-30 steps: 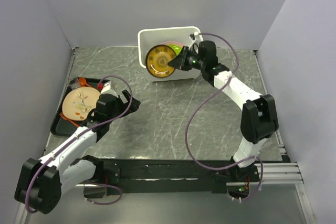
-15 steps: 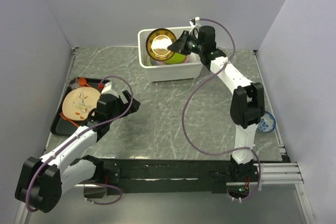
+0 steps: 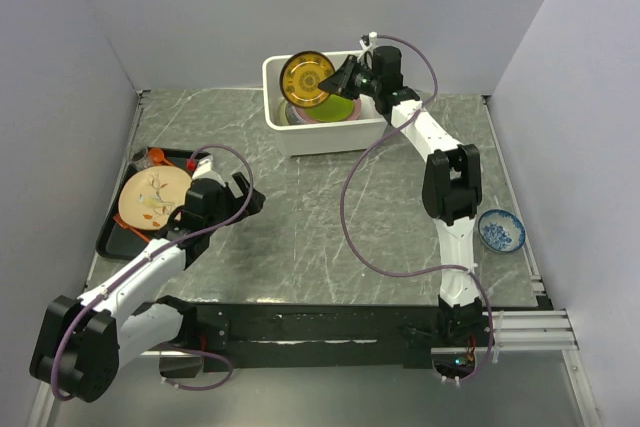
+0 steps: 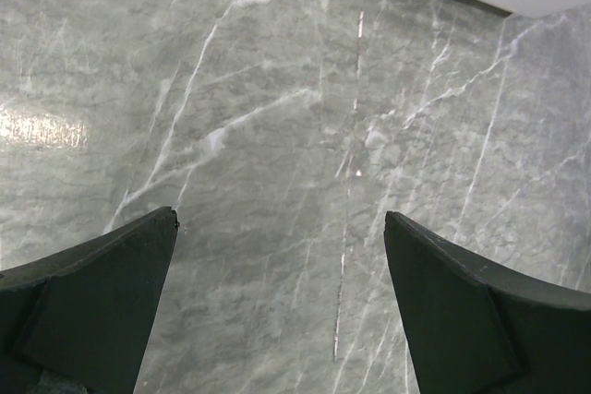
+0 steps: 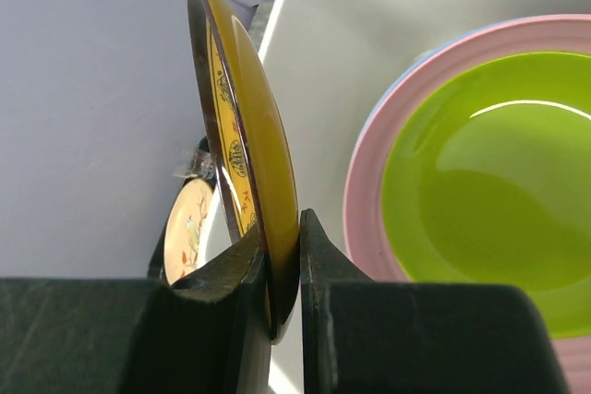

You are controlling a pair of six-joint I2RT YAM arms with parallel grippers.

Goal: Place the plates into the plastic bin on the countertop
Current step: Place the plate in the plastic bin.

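The right gripper (image 5: 284, 239) pinches the rim of the round yellow plate with a dark edge (image 5: 249, 136). It holds the plate up on its side over the white plastic bin (image 3: 320, 135). A lime green plate (image 5: 480, 191) lies in the bin on a pink plate (image 5: 365, 191). The left gripper (image 4: 280, 223) is wide open and holds nothing. It hangs over the grey marble countertop (image 4: 277, 89), near the cream plate (image 3: 152, 195) on the black tray (image 3: 112, 235).

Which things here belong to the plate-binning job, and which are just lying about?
Job in hand:
- yellow plate, held by the right gripper
- lime green plate
- pink plate
- plastic bin
- countertop

Lying about:
- blue-and-white bowl
- black tray
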